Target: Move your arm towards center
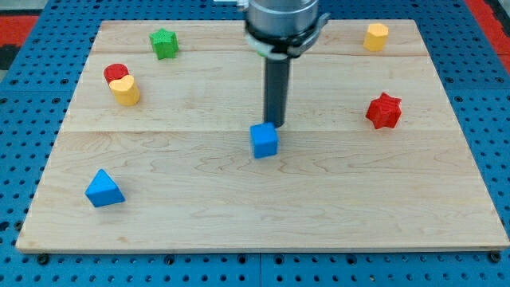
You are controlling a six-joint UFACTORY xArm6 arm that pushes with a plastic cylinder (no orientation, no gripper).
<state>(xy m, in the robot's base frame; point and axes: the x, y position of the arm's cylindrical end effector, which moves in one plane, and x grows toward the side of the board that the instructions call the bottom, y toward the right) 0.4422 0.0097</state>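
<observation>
Near the board's middle: my tip (276,124), lower end of a straight dark rod hanging from the arm's grey body at the view's top.
Tool state: plain rod, no jaws to open or close – nothing held; tip end looks to be at the blue cube's upper edge, actual contact hard to judge.
Blue cube (264,140): directly below the tip toward the view's bottom, a touch to its left – closest block by far.
Wooden board (263,207): pale, lying on a blue perforated surface (24,104); centre of the board (the task's target spot) about where the tip and blue cube sit.
Blue triangular block (104,189): well apart from the tip, down and to the view's left, near the board's lower-left corner.
Yellow heart-shaped block (125,89): far to the tip's left, slightly higher in the view.
Red cylinder (115,73): just behind the yellow heart-shaped block, touching or nearly so.
Green star-like block (164,43): up and left of the tip, near the top edge.
Yellow block (376,37): up and right, near the top-right corner; exact shape unclear.
Red star-shaped block (384,111): well to the tip's right, roughly level with it.
</observation>
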